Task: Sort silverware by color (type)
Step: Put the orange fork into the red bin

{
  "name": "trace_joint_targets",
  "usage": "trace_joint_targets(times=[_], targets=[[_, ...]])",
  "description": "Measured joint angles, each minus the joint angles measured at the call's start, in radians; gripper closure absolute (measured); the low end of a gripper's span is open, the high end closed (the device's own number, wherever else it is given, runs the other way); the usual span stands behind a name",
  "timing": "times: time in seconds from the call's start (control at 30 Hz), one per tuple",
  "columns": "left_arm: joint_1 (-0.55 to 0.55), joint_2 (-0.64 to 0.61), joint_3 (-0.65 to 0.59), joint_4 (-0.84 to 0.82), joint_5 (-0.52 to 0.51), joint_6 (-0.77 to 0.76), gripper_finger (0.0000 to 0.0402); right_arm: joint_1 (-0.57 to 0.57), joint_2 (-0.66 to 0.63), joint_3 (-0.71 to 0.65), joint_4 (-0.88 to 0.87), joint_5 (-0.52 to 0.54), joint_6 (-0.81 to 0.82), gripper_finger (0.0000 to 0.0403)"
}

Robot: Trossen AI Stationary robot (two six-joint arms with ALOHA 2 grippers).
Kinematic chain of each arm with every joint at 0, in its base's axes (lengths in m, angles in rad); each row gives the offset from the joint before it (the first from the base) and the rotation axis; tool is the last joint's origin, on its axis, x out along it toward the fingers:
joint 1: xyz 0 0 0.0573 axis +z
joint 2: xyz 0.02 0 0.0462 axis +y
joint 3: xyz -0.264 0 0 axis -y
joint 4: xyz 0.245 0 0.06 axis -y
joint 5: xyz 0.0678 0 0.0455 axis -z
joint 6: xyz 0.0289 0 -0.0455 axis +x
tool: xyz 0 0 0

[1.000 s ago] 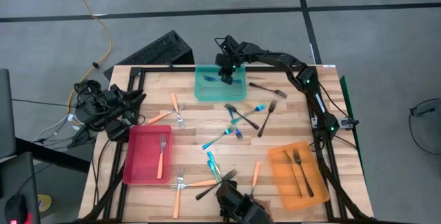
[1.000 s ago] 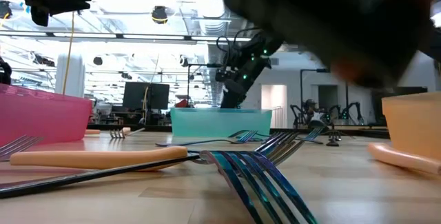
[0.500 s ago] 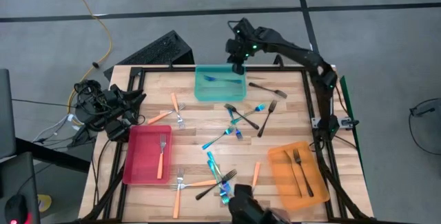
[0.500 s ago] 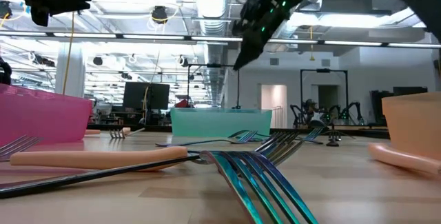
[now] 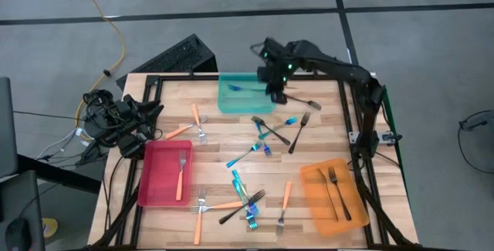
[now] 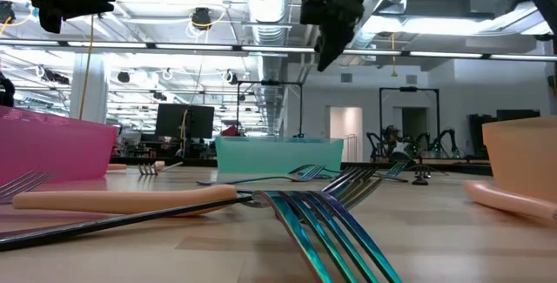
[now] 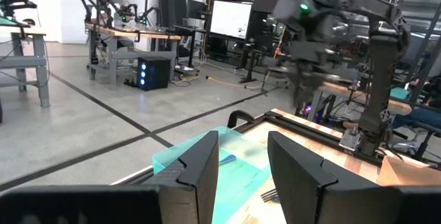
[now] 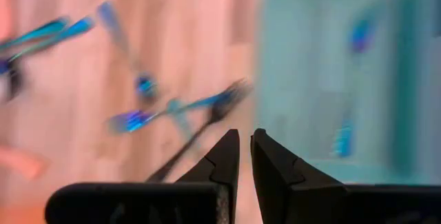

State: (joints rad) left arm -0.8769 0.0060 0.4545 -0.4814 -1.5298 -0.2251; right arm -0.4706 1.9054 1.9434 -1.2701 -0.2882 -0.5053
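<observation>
the right gripper (image 5: 278, 94) hangs in the air above the far side of the bench (image 5: 216, 139), just past the right-hand edge of the teal tray (image 5: 231, 103); in the right wrist view its two dark fingers (image 8: 227, 156) stand nearly pressed together with only a thin gap between them, and nothing is pinched there; the left gripper (image 7: 242, 165) hangs still in the air over the bench's left edge, its fingers spread with a clear gap, holding nothing; a blue fork (image 5: 241, 88) lies inside the teal tray; an orange-handled fork (image 5: 181, 175) lies in the red tray (image 5: 154, 189); two dark forks (image 5: 336, 192) lie side by side in the orange tray (image 5: 312, 201); the rest of the silverware lies loose on the wood: a tangle of blue and dark forks (image 5: 270, 131) in the middle, another dark fork (image 5: 299, 98) near the right gripper, orange-handled forks (image 5: 194, 123) at the left, and a mixed cluster (image 5: 241, 197) of orange, blue and dark forks near the front edge; in the low view the tines of a blue fork (image 6: 322, 226) fill the foreground.
</observation>
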Motion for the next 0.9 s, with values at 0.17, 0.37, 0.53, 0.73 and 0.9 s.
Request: trace_joint_targets(times=[0.17,0.37,0.53,0.73,0.9], targets=[[0.0,0.0,0.0,0.0,0.0,0.0,0.0289,0.142,0.015,-0.009,-0.12,-0.001,0.0,0.0339],[0.0,0.0,0.0,0.0,0.001,0.0,0.0289,0.331,-0.003,-0.067,-0.116,-0.025,0.054,0.0339],[0.0,0.0,0.0,0.0,0.001,0.0,0.0289,0.502,-0.006,-0.089,-0.123,-0.03,0.139,0.0339],[0.0,0.0,0.0,0.0,0.001,0.0,0.0289,0.686,-0.005,-0.151,-0.061,-0.027,0.217,0.034],[0.0,0.0,0.0,0.0,0.001,0.0,0.0289,0.804,-0.005,-0.24,0.101,-0.027,0.251,0.034]])
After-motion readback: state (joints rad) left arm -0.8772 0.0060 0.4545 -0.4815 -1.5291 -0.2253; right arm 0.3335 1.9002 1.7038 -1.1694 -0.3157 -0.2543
